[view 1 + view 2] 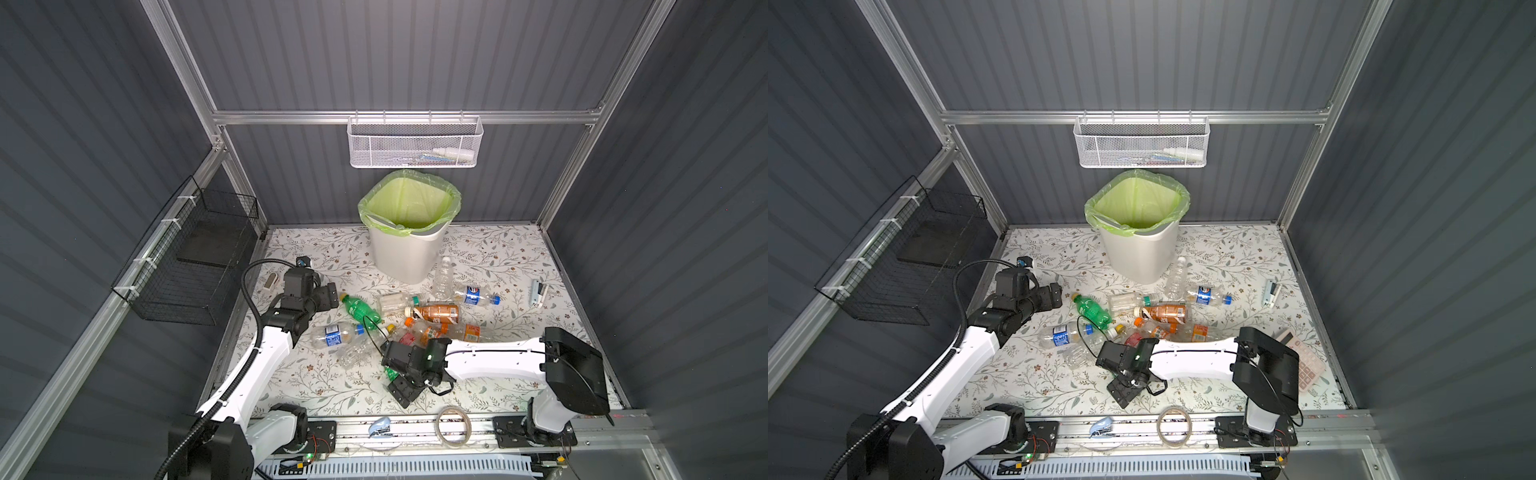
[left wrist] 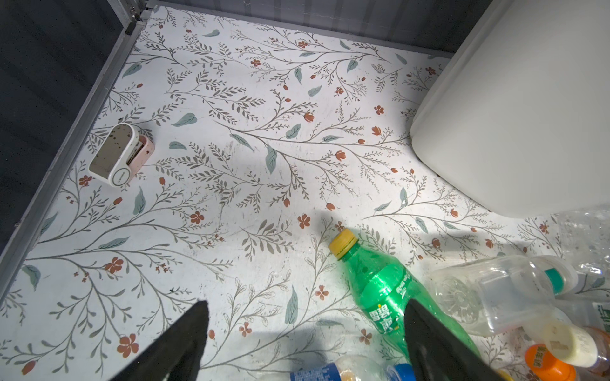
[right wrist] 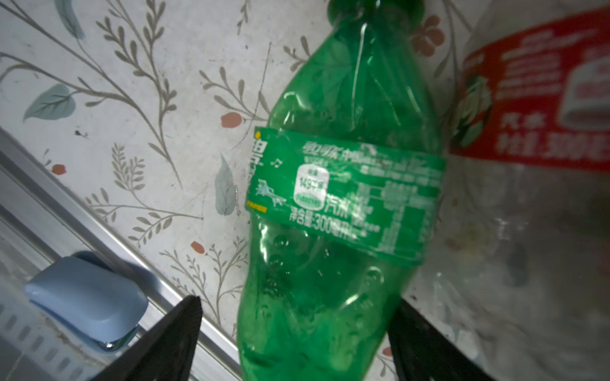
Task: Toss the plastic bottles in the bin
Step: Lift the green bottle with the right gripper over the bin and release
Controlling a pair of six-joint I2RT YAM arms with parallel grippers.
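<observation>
Right tool [image 3: 295, 301]: wide, straddling crumpled green plastic bottle [image 3: 330, 198].
Left tool [image 2: 306, 301]: wide, empty.
Risk: rounded bottle may squirt out when squeezed.

A robotics laboratory test cell is shown, not a home. The workspace is enclosed by an aluminium profile frame [image 1: 291, 117] filled with grey ribbed panels [image 1: 395, 54]. The left arm [image 1: 266, 357] and the right arm [image 1: 490, 357] are bolted at their bases to a metal rail [image 1: 411, 432], beside which a bare circuit board [image 1: 308, 456] and loose wires are exposed. Beyond the arms a white mesh basket [image 1: 415, 145] is hung on the frame. Outward of the left arm a black wire basket [image 1: 187, 266] is tied on with cable ties. The tabletop [image 1: 316, 386] is lined with floral film.
</observation>
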